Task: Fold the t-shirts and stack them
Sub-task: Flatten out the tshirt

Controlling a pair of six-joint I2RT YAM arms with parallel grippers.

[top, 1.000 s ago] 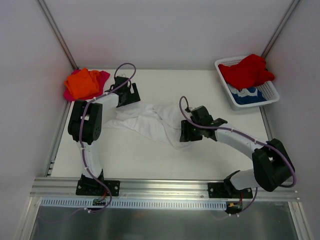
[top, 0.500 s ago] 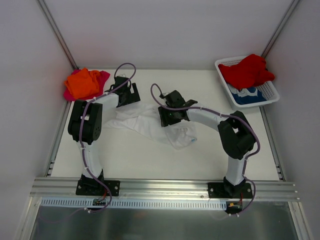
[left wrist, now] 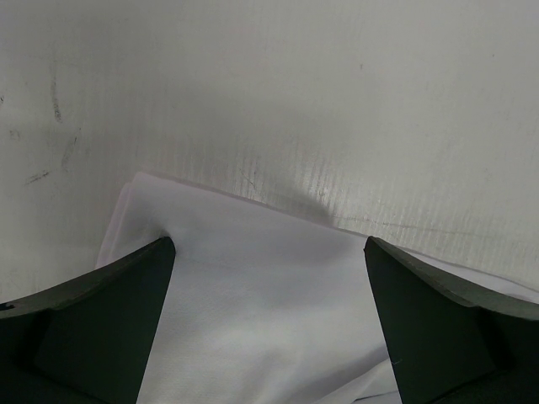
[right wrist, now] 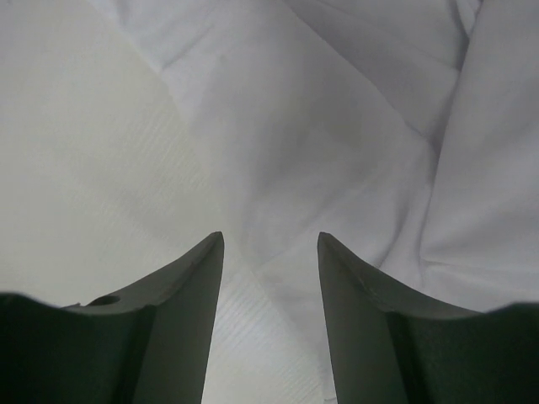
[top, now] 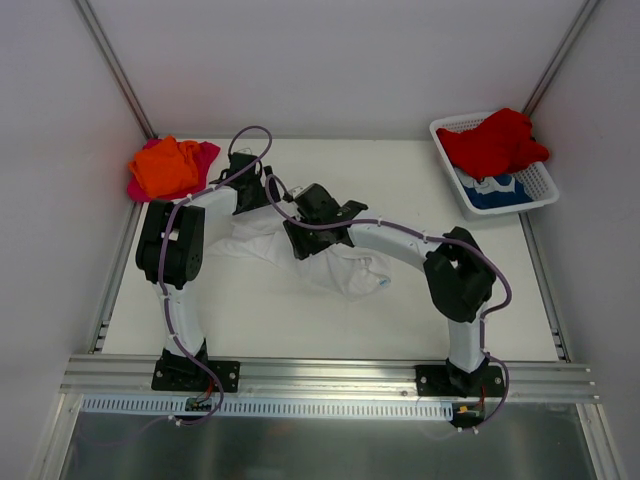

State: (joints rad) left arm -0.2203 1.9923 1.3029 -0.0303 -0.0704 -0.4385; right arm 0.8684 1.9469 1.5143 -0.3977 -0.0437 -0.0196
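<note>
- Top external view: the plain white cloth t-shirt (top: 335,270) lies rumpled in the middle of the pale table (top: 440,310), partly doubled over itself and not yet a neat fold.
- The left gripper (left wrist: 268,244) hangs over the shirt's far-left corner, its fingers wide apart and a flat layer of cloth between them.
- The right gripper (right wrist: 269,240) is low over the creased middle. Its fingers stand a little apart, and we see no cloth pinched.
- We judge the step to be squaring the shirt for a fold. We would close the left on that corner as an anchor, have the right take one edge only, then pull taut and low so the creases run out.
- Well apart sit the folded orange t-shirt (top: 165,168) on the magenta-pink one (top: 207,153), far left.
- The red t-shirt (top: 492,142) and the blue-and-white one (top: 497,190) wait in the white plastic mesh basket (top: 541,196), far right.
</note>
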